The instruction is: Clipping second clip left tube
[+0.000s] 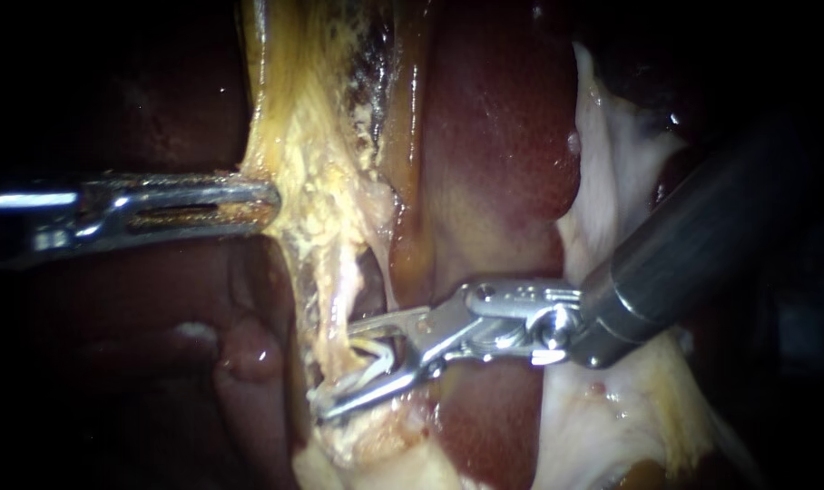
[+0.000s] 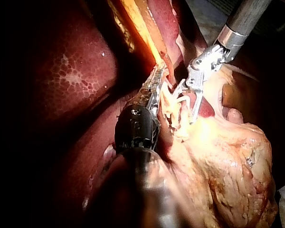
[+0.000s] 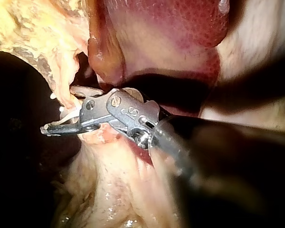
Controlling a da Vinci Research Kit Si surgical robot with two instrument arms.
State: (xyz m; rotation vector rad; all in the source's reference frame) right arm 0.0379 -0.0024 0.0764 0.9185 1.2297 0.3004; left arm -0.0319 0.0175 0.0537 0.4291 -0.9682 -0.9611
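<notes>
A tube (image 1: 341, 304) is straddled by the right instrument (image 1: 339, 370), its jaws holding a white clip (image 1: 376, 358) (not yet squeezed). Fatty tissue (image 1: 312, 181) is clamped by the left instrument (image 1: 271, 201). A square squeeze is needed next.

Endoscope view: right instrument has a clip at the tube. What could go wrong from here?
The clip in the right instrument's jaws sits amid stringy pale tissue around the tube; closing might trap that tissue or span the tube only partly.
The lower jaw's tip lies against that tissue and may dig in if advanced.
The left instrument meets the yellow tissue above; if that shifts, the tube could leave the clip.
</notes>
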